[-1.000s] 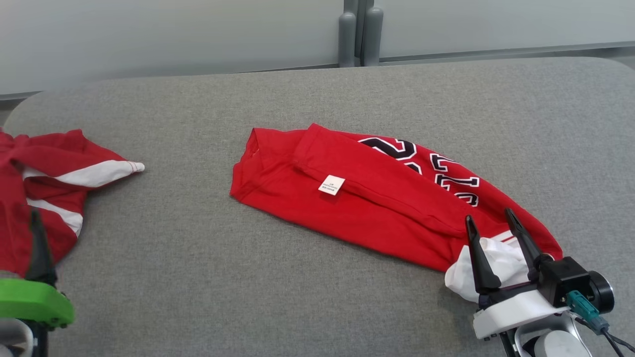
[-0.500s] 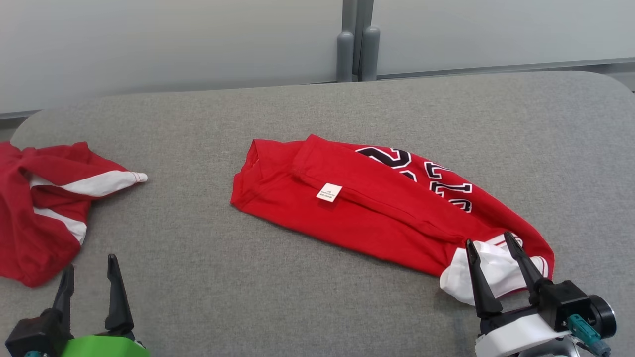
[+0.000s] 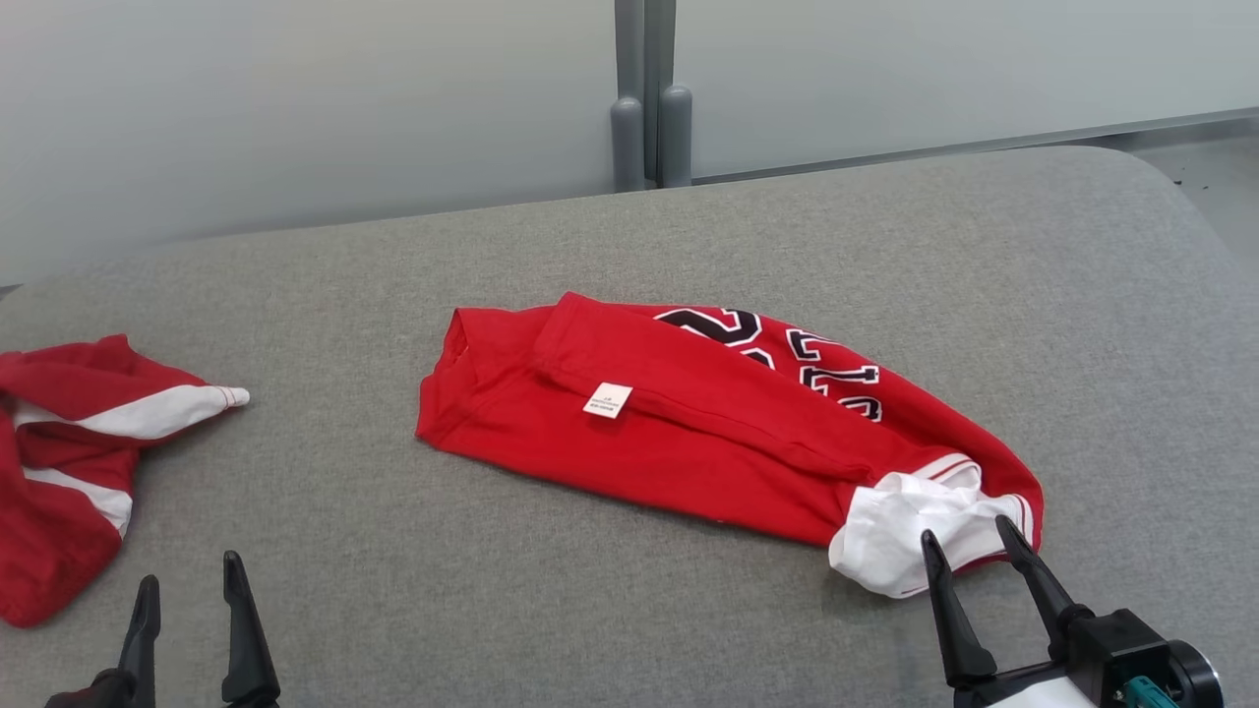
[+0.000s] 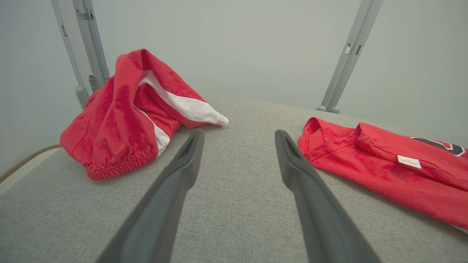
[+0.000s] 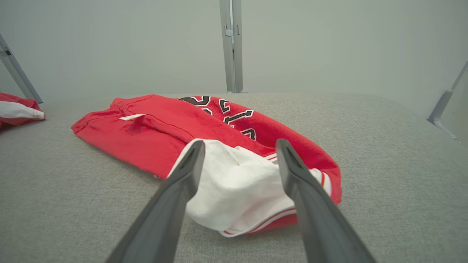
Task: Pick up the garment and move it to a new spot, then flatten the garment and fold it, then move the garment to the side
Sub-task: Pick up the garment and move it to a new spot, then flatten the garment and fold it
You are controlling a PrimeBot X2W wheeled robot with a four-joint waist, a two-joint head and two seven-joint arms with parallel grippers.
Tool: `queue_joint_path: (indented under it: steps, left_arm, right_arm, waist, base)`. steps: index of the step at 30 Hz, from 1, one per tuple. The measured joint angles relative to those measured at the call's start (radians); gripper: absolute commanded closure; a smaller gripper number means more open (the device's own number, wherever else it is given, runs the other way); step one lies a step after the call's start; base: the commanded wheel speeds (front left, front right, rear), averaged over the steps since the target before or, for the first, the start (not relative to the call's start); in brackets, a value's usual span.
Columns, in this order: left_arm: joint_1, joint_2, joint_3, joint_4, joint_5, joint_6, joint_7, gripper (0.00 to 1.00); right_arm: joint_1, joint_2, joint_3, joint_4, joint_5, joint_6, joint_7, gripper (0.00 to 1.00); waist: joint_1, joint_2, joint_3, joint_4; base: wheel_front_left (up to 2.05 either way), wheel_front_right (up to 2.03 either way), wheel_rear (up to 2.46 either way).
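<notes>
The garment [image 3: 689,433] is a red jersey with black-and-white numbers, lying folded in a long band across the middle of the grey table [image 3: 393,590]. A white sleeve end [image 3: 890,536] bunches at its right tip. My right gripper [image 3: 966,536] stands open just short of that sleeve, holding nothing; in the right wrist view the sleeve [image 5: 237,182] lies beyond the open right gripper [image 5: 240,143], with the jersey [image 5: 153,131] behind. My left gripper [image 3: 190,575] is open and empty at the lower left; its wrist view shows the left gripper [image 4: 238,133] over bare cloth, the jersey [image 4: 384,164] to its right.
A second red garment with white stripes [image 3: 59,462] lies crumpled at the table's left edge, also the heap [image 4: 120,120] in the left wrist view. Grey posts [image 3: 649,128] stand behind the table against a pale wall. The table's rounded far-right corner [image 3: 1161,187] is far off.
The head camera has shifted. My right gripper has drawn back off the white sleeve, still open. My left gripper has come away from the striped garment and now points forward, nearly level, at the lower left.
</notes>
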Motion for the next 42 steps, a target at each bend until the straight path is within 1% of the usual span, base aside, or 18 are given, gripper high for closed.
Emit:
queue_joint_path:
  steps: [5, 10, 14, 16, 20, 22, 25, 30, 35, 42]
  left_arm:
    - [0.02, -0.021, 0.04, 0.005, 0.035, -0.026, 0.0, 0.0]
    - [0.04, -0.018, 0.036, 0.024, 0.071, -0.063, 0.0, 0.0]
    - [0.04, 0.0, 0.016, 0.044, 0.098, -0.106, 0.0, 0.0]
    - [0.033, 0.003, 0.007, 0.052, 0.102, -0.137, 0.0, 0.0]
    - [0.004, 0.026, -0.008, 0.09, 0.123, -0.201, -0.001, 0.0]
    - [-0.003, 0.034, -0.005, 0.114, 0.129, -0.219, -0.001, 0.0]
    - [-0.008, 0.032, 0.007, 0.134, 0.135, -0.231, -0.001, 0.0]
    - [-0.007, 0.009, 0.02, 0.166, 0.145, -0.262, -0.001, 0.0]
    - [-0.007, -0.007, 0.032, 0.179, 0.156, -0.278, -0.001, 0.0]
    - [-0.009, -0.031, 0.049, 0.184, 0.168, -0.29, -0.001, 0.0]
  right_arm:
    - [0.007, 0.0, -0.007, -0.001, 0.0, 0.0, 0.0, 0.0]
    - [0.002, 0.0, 0.002, 0.009, -0.022, 0.0, 0.0, 0.0]
    - [-0.017, 0.0, -0.002, 0.018, -0.029, 0.0, 0.0, 0.0]
    - [-0.019, 0.0, -0.005, 0.02, -0.031, 0.0, 0.0, 0.0]
    - [-0.019, 0.0, -0.004, 0.026, -0.034, 0.0, 0.0, 0.0]
    - [-0.02, 0.0, -0.002, 0.031, -0.037, 0.0, 0.0, 0.0]
    - [-0.025, 0.0, -0.003, 0.038, -0.042, 0.0, 0.0, 0.0]
    - [-0.035, 0.0, -0.01, 0.048, -0.042, 0.0, 0.0, 0.0]
    - [-0.034, 0.0, -0.008, 0.055, -0.045, 0.0, 0.0, 0.0]
    - [-0.034, 0.0, -0.005, 0.056, -0.045, 0.0, 0.0, 0.0]
  waist:
    - [0.0, 0.0, -0.016, -0.011]
    - [0.0, 0.0, -0.025, -0.009]
    - [0.0, 0.0, -0.026, 0.006]
    - [0.0, 0.0, -0.028, 0.016]
    - [0.0, 0.0, -0.028, 0.031]
    - [0.0, 0.0, -0.028, 0.033]
    - [0.0, 0.0, -0.031, 0.029]
    - [0.0, 0.0, -0.038, 0.026]
    - [0.0, 0.0, -0.047, 0.03]
    - [0.0, 0.0, -0.044, 0.031]
  base:
    - [0.0, 0.0, 0.0]
    - [0.0, 0.0, 0.0]
    - [0.0, 0.0, 0.0]
    - [0.0, 0.0, 0.0]
    - [0.0, 0.0, 0.0]
    - [0.0, 0.0, 0.0]
    - [0.0, 0.0, 0.0]
    - [0.0, 0.0, 0.0]
    - [0.0, 0.0, 0.0]
    - [0.0, 0.0, 0.0]
